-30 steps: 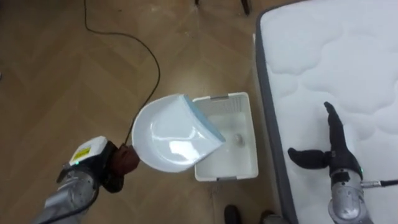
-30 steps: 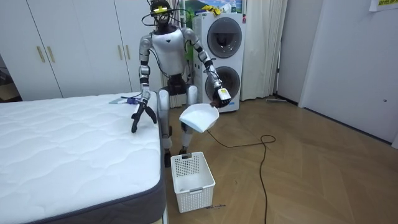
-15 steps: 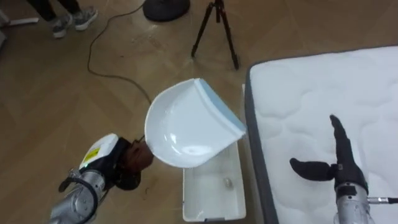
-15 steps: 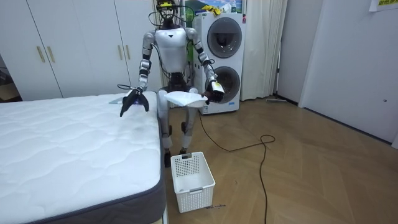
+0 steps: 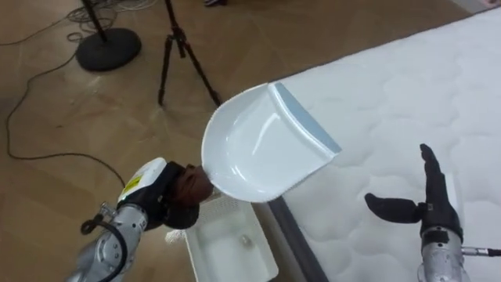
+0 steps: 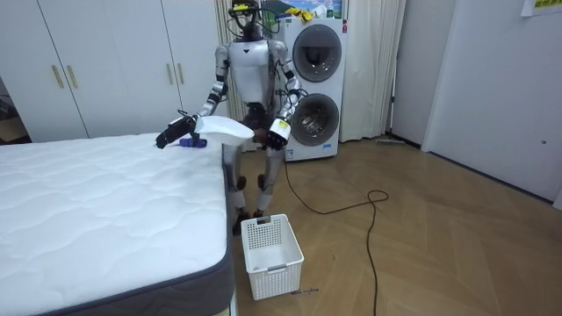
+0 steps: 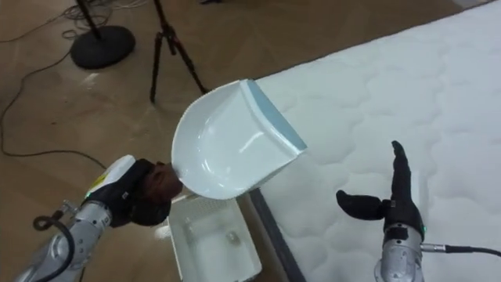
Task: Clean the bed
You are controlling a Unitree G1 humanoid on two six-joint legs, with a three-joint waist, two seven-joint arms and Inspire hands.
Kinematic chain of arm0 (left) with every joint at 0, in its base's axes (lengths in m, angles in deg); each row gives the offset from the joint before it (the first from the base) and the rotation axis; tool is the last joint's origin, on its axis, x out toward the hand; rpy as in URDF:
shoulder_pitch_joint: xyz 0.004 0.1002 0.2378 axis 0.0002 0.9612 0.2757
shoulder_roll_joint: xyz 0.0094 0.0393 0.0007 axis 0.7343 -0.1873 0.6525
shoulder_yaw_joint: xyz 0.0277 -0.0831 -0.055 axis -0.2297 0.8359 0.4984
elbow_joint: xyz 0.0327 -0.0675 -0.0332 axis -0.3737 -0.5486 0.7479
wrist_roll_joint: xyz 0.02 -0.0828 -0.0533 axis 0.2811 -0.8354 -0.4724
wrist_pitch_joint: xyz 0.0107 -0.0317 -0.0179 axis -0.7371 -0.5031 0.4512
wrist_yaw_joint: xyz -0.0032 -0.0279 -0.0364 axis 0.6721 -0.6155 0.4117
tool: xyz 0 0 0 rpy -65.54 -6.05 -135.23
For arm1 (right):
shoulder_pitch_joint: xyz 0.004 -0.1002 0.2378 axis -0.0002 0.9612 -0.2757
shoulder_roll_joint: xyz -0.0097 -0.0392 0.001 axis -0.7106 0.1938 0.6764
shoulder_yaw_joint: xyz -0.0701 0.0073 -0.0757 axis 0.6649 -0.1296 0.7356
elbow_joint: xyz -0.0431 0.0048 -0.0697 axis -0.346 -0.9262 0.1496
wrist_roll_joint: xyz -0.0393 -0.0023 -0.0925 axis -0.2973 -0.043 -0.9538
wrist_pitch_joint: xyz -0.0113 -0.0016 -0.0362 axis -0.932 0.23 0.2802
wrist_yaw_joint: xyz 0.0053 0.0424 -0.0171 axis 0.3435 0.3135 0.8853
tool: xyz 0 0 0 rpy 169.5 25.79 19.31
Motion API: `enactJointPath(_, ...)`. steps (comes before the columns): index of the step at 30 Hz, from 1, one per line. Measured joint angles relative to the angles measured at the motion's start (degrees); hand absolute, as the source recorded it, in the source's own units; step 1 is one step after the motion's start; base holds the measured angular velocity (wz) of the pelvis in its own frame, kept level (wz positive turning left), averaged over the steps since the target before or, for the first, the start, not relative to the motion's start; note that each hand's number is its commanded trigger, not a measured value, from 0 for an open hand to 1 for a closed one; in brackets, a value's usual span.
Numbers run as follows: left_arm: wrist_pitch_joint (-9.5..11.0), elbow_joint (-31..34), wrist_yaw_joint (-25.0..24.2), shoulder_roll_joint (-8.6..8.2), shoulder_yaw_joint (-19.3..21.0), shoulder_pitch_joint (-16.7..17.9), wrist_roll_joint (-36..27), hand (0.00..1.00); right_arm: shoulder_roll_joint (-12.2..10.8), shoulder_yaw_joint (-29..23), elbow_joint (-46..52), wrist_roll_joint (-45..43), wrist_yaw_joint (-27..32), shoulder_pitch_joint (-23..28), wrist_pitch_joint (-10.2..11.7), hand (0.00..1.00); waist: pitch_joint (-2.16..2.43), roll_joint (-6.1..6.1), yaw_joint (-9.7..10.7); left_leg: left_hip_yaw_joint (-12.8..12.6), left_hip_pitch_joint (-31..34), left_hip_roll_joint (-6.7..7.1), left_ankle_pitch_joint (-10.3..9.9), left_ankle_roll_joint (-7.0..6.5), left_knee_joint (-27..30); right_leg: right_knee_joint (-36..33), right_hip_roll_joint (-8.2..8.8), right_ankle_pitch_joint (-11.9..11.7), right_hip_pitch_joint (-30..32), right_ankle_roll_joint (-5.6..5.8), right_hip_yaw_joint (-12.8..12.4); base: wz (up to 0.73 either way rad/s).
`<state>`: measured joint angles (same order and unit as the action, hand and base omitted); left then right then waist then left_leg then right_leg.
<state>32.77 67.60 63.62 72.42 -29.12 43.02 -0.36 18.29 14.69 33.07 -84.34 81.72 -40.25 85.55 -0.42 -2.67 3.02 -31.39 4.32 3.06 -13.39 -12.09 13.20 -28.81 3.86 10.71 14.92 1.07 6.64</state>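
Note:
My left hand [image 5: 178,196] is shut on the handle of a white dustpan [image 5: 262,149] with a pale blue lip. The pan is held level in the air over the near corner of the white quilted mattress [image 5: 407,94]. Over the mattress at the lower right, my right hand [image 5: 429,205] hovers open, fingers straight and thumb spread. In the room view I stand at the bed's far corner, with the dustpan [image 6: 219,129] and my right hand [image 6: 171,135] reaching over the mattress [image 6: 97,211].
A white plastic basket [image 5: 211,262] stands on the wooden floor beside the bed, below the dustpan, with a small pale object [image 5: 246,240] inside. A tripod [image 5: 178,47] and a round stand base [image 5: 108,48] are on the floor beyond. A small blue item [image 6: 190,141] lies on the bed's far edge.
I have turned from the basket towards the bed, so the whole eye view has shifted. The dustpan swung from above the basket to over the mattress corner. My right hand rose off the mattress.

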Motion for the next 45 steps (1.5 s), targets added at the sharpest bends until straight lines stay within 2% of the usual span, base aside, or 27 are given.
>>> enactJointPath(3, -0.12, 0.02, -0.13, -0.23, 0.01, -0.02, -0.52, 1.0, 0.0, 0.31, 0.16, 0.0, -0.79, 0.0, -0.73, 0.0, 0.06, 0.0, -0.12, -4.83, -0.01, -0.49, -0.44, -0.05, -0.62, -3.13, 1.76, 1.87, -0.22, 0.87, 2.12, -0.9)
enactJointPath(6, -0.91, 0.01, -0.19, -0.57, -0.08, 0.0, -1.76, 1.0, 0.0, 0.54, 0.4, 0.21, -1.46, 0.05, -0.92, 0.0, 0.06, -0.02, 0.06, -7.59, 0.17, -0.59, -0.95, 0.67, -0.58, -2.98, 3.2, 3.48, -1.5, 1.32, 3.21, -0.7)
enactJointPath(7, -1.03, -0.01, -0.16, -0.89, -0.1, 0.0, -2.6, 1.0, -0.06, 0.55, 0.4, 0.25, -1.68, 0.1, -1.18, 0.0, 0.08, -0.06, 0.12, -8.11, 0.27, -0.56, -1.61, 1.94, -0.29, -2.49, 3.57, 3.98, -2.13, 1.28, 3.53, -0.6)
enactJointPath(8, -1.11, -0.05, -0.11, -1.24, -0.2, 0.01, -2.72, 1.0, -0.35, 0.56, 0.42, 0.23, -1.74, 0.13, -1.53, 0.0, 0.1, -0.03, 0.13, -8.46, 0.49, -0.57, -2.26, 4.87, 0.59, -1.16, 3.77, 4.13, -2.46, 1.04, 3.73, -0.67)
enactJointPath(9, -1.5, -0.08, -0.12, -1.7, -0.74, 0.07, -2.88, 1.0, -0.54, 0.49, 0.73, 0.2, -2.0, 0.26, -1.91, 0.0, 0.1, 0.03, 0.13, -6.72, 1.06, -0.34, -2.16, 8.68, 2.63, -0.04, 4.36, 4.09, -2.5, 0.33, 3.19, -0.54)
enactJointPath(10, -1.62, -0.08, -0.14, -1.83, -1.11, 0.07, -2.95, 1.0, -0.74, 0.42, 0.84, 0.22, -2.21, 0.25, -1.92, 0.0, 0.05, 0.24, 0.01, -3.31, 1.83, 0.0, -1.92, 9.81, 4.42, 0.07, 4.91, 3.83, -2.18, 0.16, 2.65, -0.71)
enactJointPath(11, -1.65, 0.1, -0.26, -1.72, -1.46, 0.04, -4.09, 1.0, -1.07, 0.38, 1.24, 0.05, -2.84, -0.02, -1.9, 0.0, -0.22, 0.64, -0.37, 5.03, 4.81, -0.97, -3.9, 6.63, 11.47, -1.86, 5.46, 3.39, -0.56, 0.43, 2.12, -0.91)
enactJointPath(12, -1.86, 0.08, -0.28, -1.46, -1.23, -0.04, -4.87, 1.0, -1.65, 0.49, 1.49, -0.11, -3.61, -0.93, -1.87, 0.0, 0.02, -0.73, -0.42, 9.15, 7.74, -2.62, -8.48, 5.81, 18.28, -5.97, 5.4, 4.13, 1.05, 2.14, 2.17, -0.88)
enactJointPath(13, -2.35, -0.06, -0.42, -1.48, -1.24, 0.05, -4.81, 1.0, -2.08, 0.54, 1.46, -0.08, -3.88, -0.9, -1.89, 0.0, 0.12, -0.61, 0.05, 9.51, 7.92, -2.59, -9.03, 4.98, 18.96, -6.83, 5.33, 4.6, 1.05, 3.2, 2.61, -0.37)
enactJointPath(15, -3.07, 0.01, -1.69, -1.81, -1.48, 0.9, -4.7, 1.0, -2.74, 0.29, 1.81, 0.05, -4.58, 0.23, -1.9, 0.0, 0.33, -0.18, 3.1, 8.92, 4.72, -2.16, -7.83, 7.87, 14.58, -3.11, 5.77, 3.89, -1.49, 2.41, 4.63, -0.03)
enactJointPath(16, -3.08, 0.01, -1.92, -1.9, -1.48, 0.96, -4.7, 1.0, -2.75, 0.02, 1.88, 0.14, -4.82, 0.23, -1.9, 0.0, 0.21, -0.18, 3.2, 8.25, 3.8, -2.16, -7.21, 8.74, 13.06, -2.11, 5.56, 3.54, -1.99, 2.35, 4.93, -0.49)
enactJointPath(18, -3.3, 0.0, -2.32, -2.05, -1.46, 1.16, -4.72, 1.0, -2.68, -0.12, 1.99, -0.28, -5.17, 0.34, -1.85, 0.0, 0.14, -0.25, 3.97, 6.63, 1.79, -2.24, -4.88, 7.59, 9.15, 1.33, 4.22, 1.22, -4.05, 1.42, 6.34, -0.53)
enactJointPath(21, -3.83, 0.0, -2.46, -2.95, -2.42, 1.47, -5.02, 1.0, -2.63, -0.19, 1.97, -1.51, -6.04, 0.79, -1.87, 0.0, 0.09, -0.33, 5.37, 5.32, 0.24, -2.54, -3.97, 7.87, 7.44, 3.17, 3.49, 0.63, -4.89, 0.95, 6.0, -0.27)
enactJointPath(23, -3.83, 0.03, -2.46, -4.24, -3.54, 2.58, -4.94, 1.0, -2.65, -0.2, 2.09, -2.08, -6.72, 0.82, -1.86, 0.0, -0.06, -0.83, 5.1, 4.2, -1.18, -2.92, -4.0, 7.96, 7.55, 3.13, 1.83, 0.56, -4.4, 0.41, 2.43, -0.82)
enactJointPath(24, -3.83, 0.04, -2.46, -4.62, -3.53, 3.01, -4.94, 1.0, -2.64, -0.19, 2.15, -2.3, -6.9, 0.81, -1.86, 0.0, 0.02, -0.96, 4.69, 5.26, -1.34, -2.66, -4.01, 8.12, 7.73, 3.09, 1.26, 0.47, -3.94, 0.25, 0.76, -1.3)
enactJointPath(25, -3.82, 0.04, -2.43, -5.16, -3.16, 3.93, -4.96, 1.0, -2.7, -0.16, 2.43, -2.55, -7.97, 0.7, -1.86, 0.0, -0.04, -1.07, 3.51, 10.82, -1.33, -1.39, -4.01, 9.68, 8.4, 3.07, -0.14, 0.05, -2.91, -0.31, -2.88, -1.75)
enactJointPath(26, -3.83, 0.03, -2.38, -5.59, -2.36, 5.03, -4.78, 1.0, -2.75, -0.11, 3.18, -3.6, -9.09, 0.74, -1.89, 0.0, -0.01, -1.09, 2.28, 17.87, -1.45, 0.28, -3.79, 10.4, 8.68, 3.14, -1.91, -0.61, -1.82, -0.8, -6.99, -2.2)
enactJointPath(27, -3.83, 0.03, -2.38, -5.71, -1.67, 5.94, -4.86, 1.0, -2.62, -0.02, 4.56, -4.42, -9.92, 1.06, -1.94, 0.0, 0.03, -1.4, 1.91, 22.37, -1.8, 0.99, -3.96, 10.66, 8.31, 3.43, -3.0, -1.31, -1.46, -1.34, -8.22, -1.8)
enactJointPath(28, -3.81, 0.03, -2.38, -5.69, -1.26, 6.17, -4.86, 1.0, -2.62, -0.02, 5.19, -4.74, -10.2, 1.13, -1.95, 0.0, 0.07, -1.46, 1.76, 23.07, -1.86, 1.03, -4.02, 10.71, 8.17, 3.53, -3.3, -1.51, -1.25, -1.6, -8.24, -1.5)
enactJointPath(29, -3.75, 0.06, -2.37, -5.69, -0.53, 6.12, -4.89, 1.0, -2.43, -0.03, 6.55, -5.26, -10.5, 1.12, -1.95, 0.0, 0.03, -1.28, 1.84, 25.09, -1.86, 1.45, -4.08, 10.7, 8.03, 3.37, -3.98, -1.82, -0.25, -2.06, -8.97, -1.21)
enactJointPath(30, -3.54, 0.23, -2.38, -5.75, -0.26, 5.81, -4.84, 1.0, -2.4, 0.0, 7.38, -5.4, -10.46, 1.05, -1.95, 0.0, 0.02, -1.17, 1.83, 27.68, -1.84, 1.88, -4.12, 10.58, 8.11, 3.31, -5.08, -2.09, 0.48, -2.41, -10.78, -1.16)
enactJointPath(31, -3.45, 0.56, -2.38, -5.77, -0.21, 5.81, -4.8, 1.0, -2.4, -0.01, 7.51, -5.43, -10.39, 0.99, -1.94, 0.0, 0.04, -1.13, 1.75, 28.58, -1.89, 2.0, -4.1, 10.3, 8.2, 3.34, -5.61, -2.21, 0.74, -2.57, -11.67, -0.97)
enactJointPath(33, -1.8, 1.17, -2.35, -5.79, -0.22, 5.77, -4.62, 1.0, -2.53, 0.06, 7.5, -5.92, -10.18, 1.09, -1.93, 0.0, 0.01, -0.89, 2.16, 28.61, -2.25, 1.72, -3.75, 9.25, 7.89, 3.33, -7.34, -2.5, 1.28, -2.99, -14.18, -0.7)
enactJointPath(37, -0.44, 1.22, -2.21, -5.75, -0.21, 5.59, -4.77, 1.0, -2.62, 0.19, 7.5, -6.45, -9.26, 1.14, -1.93, 0.0, -0.01, -0.45, 2.83, 26.89, -3.23, 1.22, -3.16, 8.2, 5.02, 4.18, -8.91, -3.12, 2.06, -3.54, -15.83, -0.38)
enactJointPath(40, -0.39, 1.22, -2.09, -5.72, -0.21, 5.64, -4.74, 1.0, -2.73, 0.36, 7.52, -5.08, -8.59, 1.14, -1.93, 0.0, -0.02, -0.32, 2.77, 24.36, -3.68, 0.68, -3.16, 8.2, 4.28, 5.36, -10.41, -4.19, 1.94, -3.85, -18.01, -0.46)
enactJointPath(42, -0.1, 1.26, -2.04, -5.66, 0.61, 5.65, -4.77, 1.0, -3.37, 0.7, 7.54, -5.11, -8.82, 1.27, -1.93, 0.0, -0.03, -0.27, 2.7, 21.73, -4.4, 0.01, -3.16, 8.2, 4.33, 6.39, -11.87, -5.12, 1.19, -3.85, -20.7, -0.6)
enactJointPath(45, 0.42, 2.18, -1.73, -5.39, 1.84, 5.63, -4.74, 1.0, -3.58, 0.89, 7.19, -5.09, -8.85, 1.27, -1.96, 0.0, -0.06, -0.22, 2.9, 18.55, -5.33, -0.38, -3.19, 8.16, 4.28, 6.4, -12.7, -5.36, 0.87, -3.71, -22.55, -0.52)
